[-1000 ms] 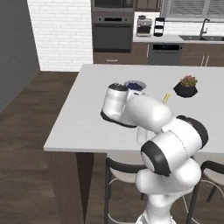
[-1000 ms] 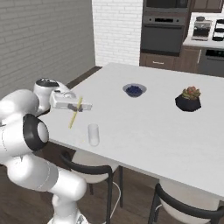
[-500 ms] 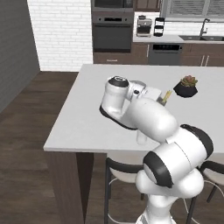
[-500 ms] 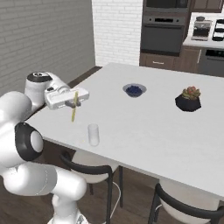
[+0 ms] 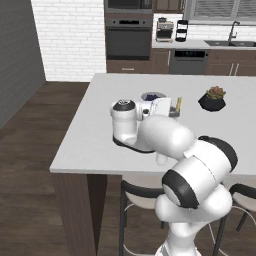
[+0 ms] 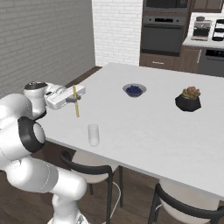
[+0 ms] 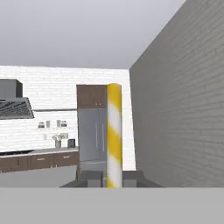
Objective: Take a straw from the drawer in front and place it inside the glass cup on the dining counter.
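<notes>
The straw (image 6: 75, 100) stands nearly upright in the pincer (image 6: 74, 97), whose two fingers are clamped on it near its middle, so that its yellow length runs above and below the grip; in the hand view it rises as one yellow-and-white striped stick (image 7: 114, 135) between the dark finger tips. The pincer hangs in the air over the white tabletop (image 6: 144, 122) of the dining counter, close to its near left corner. Just below and a little to the right of the pincer, one glass cup (image 6: 93, 134) stands upright on the tabletop, apart from the straw's lower end. Farther out across the slab lie one light grey bowl with dark blue contents (image 6: 134, 90) and, beyond it to the right, one black pot with a small plant (image 6: 188, 99); both sit well apart from the cup. In the left base view the arm's own white links cover the cup's upper part, and only the straw's top end (image 5: 178, 104) shows past the hand. Two dark-framed stools (image 6: 94, 175) stand under the near edge, the right one cut off by the picture's border.
</notes>
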Robot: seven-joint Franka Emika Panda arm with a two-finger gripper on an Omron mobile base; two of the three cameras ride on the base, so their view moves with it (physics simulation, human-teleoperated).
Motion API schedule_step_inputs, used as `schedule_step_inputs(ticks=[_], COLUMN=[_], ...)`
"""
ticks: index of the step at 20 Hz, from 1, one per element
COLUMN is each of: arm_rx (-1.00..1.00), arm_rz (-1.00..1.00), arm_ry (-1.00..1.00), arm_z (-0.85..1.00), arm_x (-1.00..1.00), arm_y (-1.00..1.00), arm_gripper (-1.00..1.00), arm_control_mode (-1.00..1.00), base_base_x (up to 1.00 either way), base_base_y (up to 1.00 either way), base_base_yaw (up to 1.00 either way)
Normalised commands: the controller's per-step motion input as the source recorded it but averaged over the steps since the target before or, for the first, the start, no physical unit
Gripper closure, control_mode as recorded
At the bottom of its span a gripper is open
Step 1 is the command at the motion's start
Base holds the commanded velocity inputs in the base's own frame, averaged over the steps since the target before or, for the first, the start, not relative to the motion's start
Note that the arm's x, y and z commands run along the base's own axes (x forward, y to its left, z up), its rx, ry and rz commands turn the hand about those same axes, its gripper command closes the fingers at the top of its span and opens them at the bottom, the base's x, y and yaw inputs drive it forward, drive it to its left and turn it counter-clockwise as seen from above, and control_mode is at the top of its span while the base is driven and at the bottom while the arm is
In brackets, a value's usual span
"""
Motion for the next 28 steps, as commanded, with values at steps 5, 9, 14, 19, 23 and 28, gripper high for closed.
schedule_step_inputs(ticks=[5, 9, 14, 19, 23, 28], arm_rx=[-0.17, -0.02, 0.00, 0.00, -0.02, -0.02], arm_rz=[0.22, 0.23, 0.20, 0.21, 0.22, 0.18], arm_ry=[-0.01, -0.14, -0.20, 0.03, 0.22, 0.08], arm_z=[-0.14, -0.20, -0.17, -0.06, -0.01, -0.17], arm_x=[0.23, 0.06, 0.00, 0.00, 0.01, 0.00], arm_y=[0.07, 0.03, 0.00, 0.00, 0.00, 0.00], arm_gripper=[1.00, 1.00, 1.00, 1.00, 1.00, 1.00], arm_control_mode=[-1.00, -1.00, -1.00, -1.00, -1.00, -1.00], base_base_x=[0.00, 0.00, 0.00, 0.00, 0.00, 0.00], base_base_y=[0.00, 0.00, 0.00, 0.00, 0.00, 0.00], base_base_yaw=[0.00, 0.00, 0.00, 0.00, 0.00, 0.00])
